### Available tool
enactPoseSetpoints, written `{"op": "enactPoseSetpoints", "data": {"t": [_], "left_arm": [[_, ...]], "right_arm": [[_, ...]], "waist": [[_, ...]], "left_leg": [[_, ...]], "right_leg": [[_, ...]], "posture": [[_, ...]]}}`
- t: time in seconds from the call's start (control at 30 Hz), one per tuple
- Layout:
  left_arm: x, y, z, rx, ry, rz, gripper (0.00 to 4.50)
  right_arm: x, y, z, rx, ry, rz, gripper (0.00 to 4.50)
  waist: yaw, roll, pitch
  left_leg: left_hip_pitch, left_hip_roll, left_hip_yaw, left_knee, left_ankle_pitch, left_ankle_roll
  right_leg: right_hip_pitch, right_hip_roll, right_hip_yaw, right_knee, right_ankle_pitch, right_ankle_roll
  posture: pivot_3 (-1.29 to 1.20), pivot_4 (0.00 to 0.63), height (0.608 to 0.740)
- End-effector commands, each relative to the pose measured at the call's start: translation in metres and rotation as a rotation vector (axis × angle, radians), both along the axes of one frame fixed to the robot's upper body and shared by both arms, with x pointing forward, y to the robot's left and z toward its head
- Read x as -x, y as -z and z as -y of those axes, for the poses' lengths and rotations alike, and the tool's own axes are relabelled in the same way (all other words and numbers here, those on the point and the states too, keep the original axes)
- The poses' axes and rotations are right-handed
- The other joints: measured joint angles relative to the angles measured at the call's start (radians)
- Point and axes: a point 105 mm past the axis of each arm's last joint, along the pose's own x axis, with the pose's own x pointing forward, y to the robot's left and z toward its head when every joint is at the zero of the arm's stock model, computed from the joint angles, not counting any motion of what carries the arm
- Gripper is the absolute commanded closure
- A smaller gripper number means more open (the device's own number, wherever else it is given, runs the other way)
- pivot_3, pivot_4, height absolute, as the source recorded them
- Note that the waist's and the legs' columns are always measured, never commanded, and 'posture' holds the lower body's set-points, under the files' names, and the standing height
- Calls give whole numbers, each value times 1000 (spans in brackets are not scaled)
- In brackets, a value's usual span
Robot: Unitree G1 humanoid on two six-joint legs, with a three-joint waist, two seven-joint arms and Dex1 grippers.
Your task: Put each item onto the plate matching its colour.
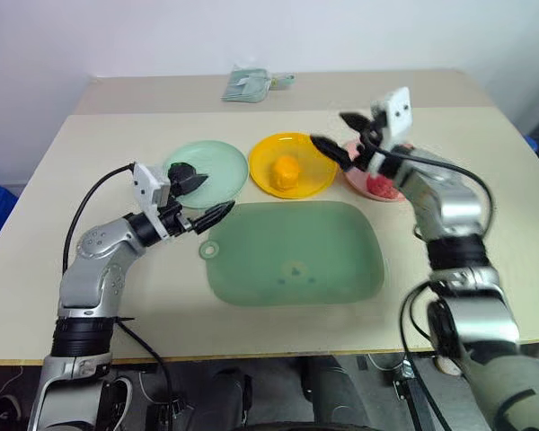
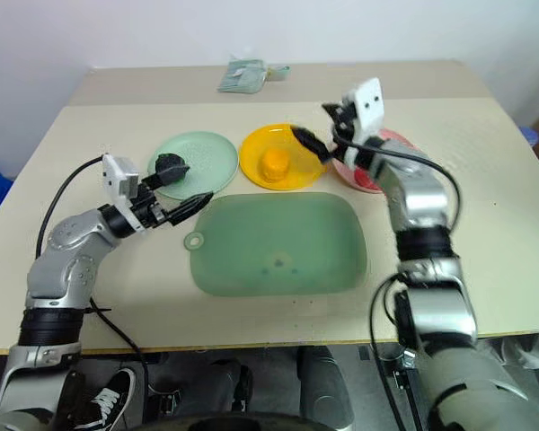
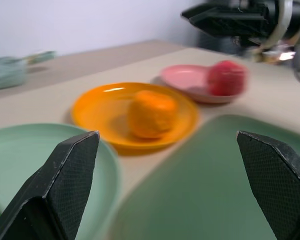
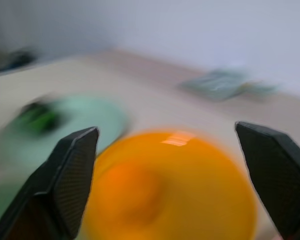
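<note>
Green mat near front edge; L gripper wide, empty, beside green lump; R gripper wide, empty, above apple on pink plate.

Three round plates are sitting in a row on the table: one mint green plate, one yellow plate and one pink plate. Three toy foods are resting on them, one per plate: one dark green-and-black lump, one orange-yellow lumpy fruit and one pink-red apple. One large translucent green mat is lying nearer the table's front edge, one pale teal cloth bundle is lying at the far side, and two grippers are hovering over the scene, the left gripper and the right gripper, each spreading two black fingers wide.
</note>
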Motion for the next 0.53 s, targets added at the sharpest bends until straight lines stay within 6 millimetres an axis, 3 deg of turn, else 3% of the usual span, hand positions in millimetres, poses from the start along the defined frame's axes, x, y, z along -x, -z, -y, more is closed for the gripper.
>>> {"op": "enactPoseSetpoints", "data": {"t": [0.03, 0.2, 0.33, 0.53], "left_arm": [[6, -10, 2, 19, 60, 36, 0], [13, 2, -1, 10, 183, -14, 0], [11, 1, -5, -34, 236, -24, 0], [-3, -10, -2, -22, 229, 28, 0]], "right_arm": [[37, -7, 0, 55, -117, -9, 73], [74, 8, 16, 205, -102, 3, 73], [98, 13, 23, 228, -117, -30, 73], [94, 11, 22, 270, -79, -2, 73]], "waist": [[7, 0, 0], [13, 0, 0], [15, 0, 0], [17, 0, 0]], "left_leg": [[0, 0, 1, 1, 0, 0], [3, 1, 1, 1, -1, 3], [4, 2, 1, 1, -2, 3], [5, 1, 1, 1, -2, 3]], "right_leg": [[0, 0, 1, 0, 0, 0], [1, 1, 1, 0, 0, 0], [2, 2, 0, 1, 0, 0], [4, 2, 0, 0, 0, 0]], "posture": [[0, 150, 740], [0, 150, 740], [0, 150, 740], [0, 150, 740]]}}
